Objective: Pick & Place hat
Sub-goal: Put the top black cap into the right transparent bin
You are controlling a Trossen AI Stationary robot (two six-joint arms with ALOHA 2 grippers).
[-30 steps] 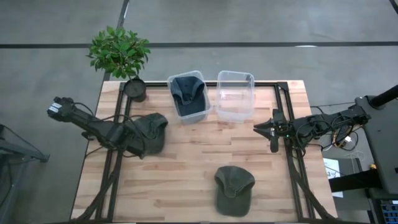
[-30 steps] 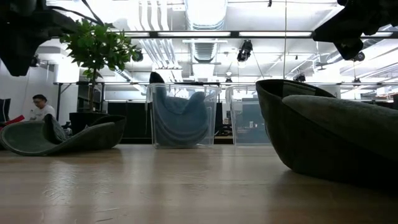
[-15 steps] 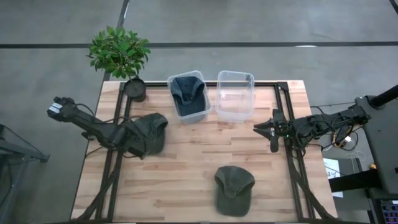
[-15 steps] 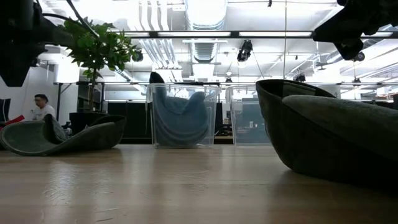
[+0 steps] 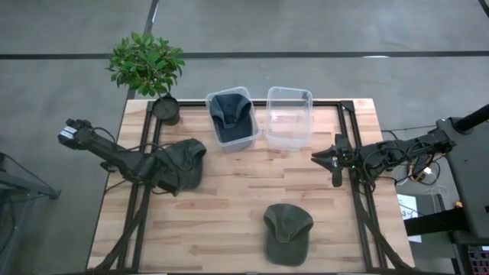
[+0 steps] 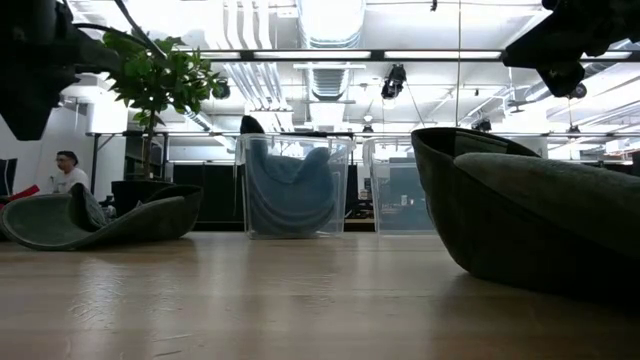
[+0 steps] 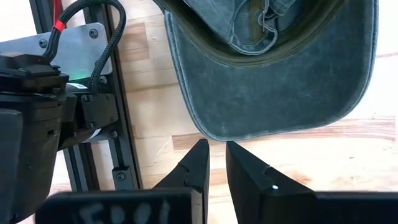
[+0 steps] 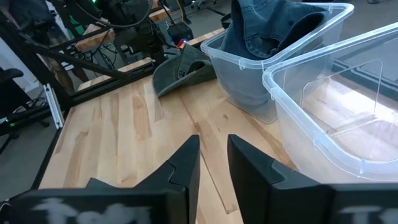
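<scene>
Worktop [image 5: 229, 206] is carrying everything here, and at its far edge two clear bins are sitting side by side: the left bin [image 5: 233, 122] is holding a blue hat [image 5: 229, 107], while the right bin [image 5: 289, 118] is lying open with nothing in it. Two green hats are waiting on the wood. The left hat [image 5: 183, 162] is resting upside down by the left rail, its brim [image 7: 273, 106] pointing towards the left gripper [image 5: 158, 177], which is hanging just beside that brim edge with its jaws nearly closed on nothing, not yet around the cloth. The near hat [image 5: 288, 233] is lying upside down near the front edge, well apart from both arms. The right gripper [image 5: 334, 163] is waiting at the right rail, jaws a narrow slot apart and holding nothing. Judging by this, the left arm is the nearer one, and the brim is offering itself straight ahead of its jaws
</scene>
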